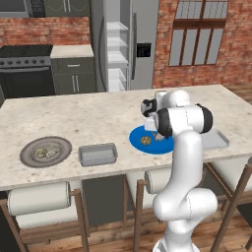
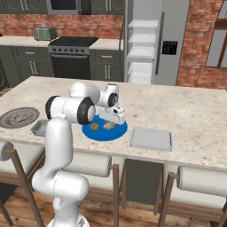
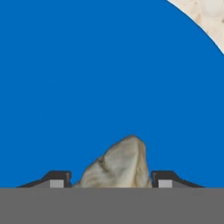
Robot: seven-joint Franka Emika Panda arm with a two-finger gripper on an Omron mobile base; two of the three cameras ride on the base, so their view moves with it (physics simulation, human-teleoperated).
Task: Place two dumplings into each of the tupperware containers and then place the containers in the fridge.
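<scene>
dumpling handling: the dumpling (image 3: 117, 164) between the pincer tips looks light, soft, easily squashed; wrinkled skin should give some grip, so a gentle squeeze across its middle seems the best hold.
dumpling look: pale tan-olive lump, creased and mottled, peaked on top, small against the blue plate (image 3: 87, 78).
dumpling place: on the blue plate, near the middle; a second dumpling (image 2: 94, 127) lies just beside it on the same plate.
pincer: pincer (image 3: 111, 180) is low over the plate, one dark tip on each side of the dumpling, a little gap showing on both sides; jaws part-way apart, and I cannot tell whether they press it yet.
blue plate: sits on the table (image 1: 98, 115), near the robot-side edge.
tupperware containers: one tray (image 2: 150, 138) just beside the blue plate, looks empty; other tray (image 1: 97, 154) well apart from the blue plate.
grey plate: grey plate (image 1: 45, 151) beyond that far tray from the blue plate, two more dumplings (image 1: 45, 151) on it.
fridge: fridge (image 1: 120, 44) far behind the blue plate, door open, white shelves showing.
task stage: judged early, no dumpling in either tray.
</scene>
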